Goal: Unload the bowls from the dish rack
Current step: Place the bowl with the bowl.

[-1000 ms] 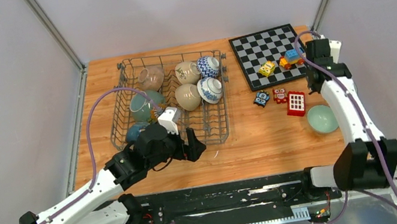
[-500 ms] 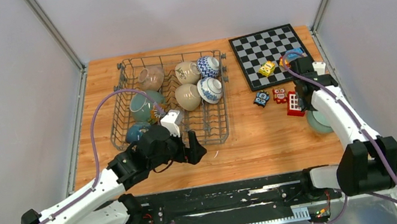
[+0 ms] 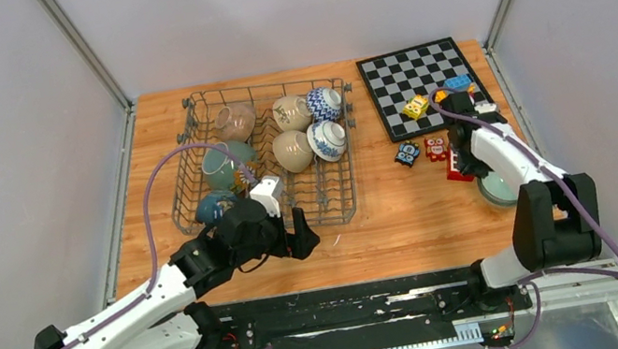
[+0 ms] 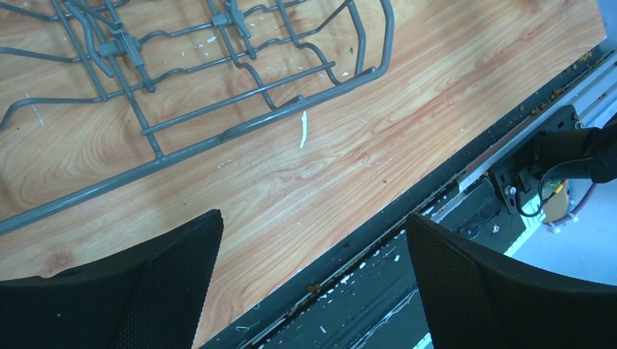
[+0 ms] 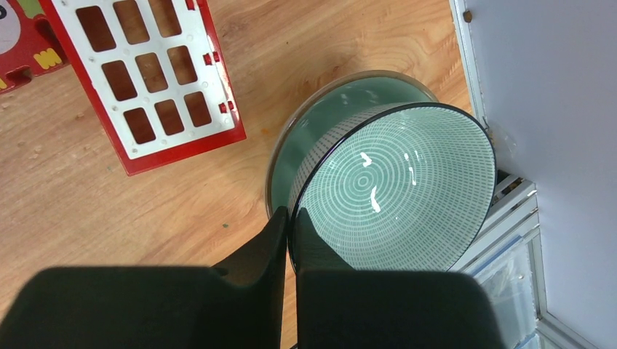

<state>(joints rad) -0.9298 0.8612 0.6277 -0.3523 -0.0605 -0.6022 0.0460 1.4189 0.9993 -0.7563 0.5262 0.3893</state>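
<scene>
The grey wire dish rack (image 3: 348, 144) stands at the back left and holds several bowls: pink (image 3: 235, 121), beige (image 3: 290, 112), blue-and-white (image 3: 324, 103), teal (image 3: 223, 166) and dark blue (image 3: 214, 206). My left gripper (image 3: 301, 233) is open and empty, just in front of the rack's near rim (image 4: 218, 138); in the left wrist view (image 4: 313, 218) its jaws stand wide apart. My right gripper (image 5: 289, 214) is shut on the rim of a green ring-patterned bowl (image 5: 396, 185). It holds that bowl tilted inside a pale green bowl (image 5: 313, 127) standing on the table at the right (image 3: 499, 188).
A black-and-white chessboard (image 3: 423, 84) lies at the back right with small toy blocks on and near it. A red block with a white window grid (image 5: 145, 80) lies right beside the green bowls. The table's right edge and a metal rail (image 5: 473, 80) run close by.
My right arm has come back from over the chessboard toward the near edge and down onto the pale green bowl. My left gripper has drifted slightly nearer and stays open.
</scene>
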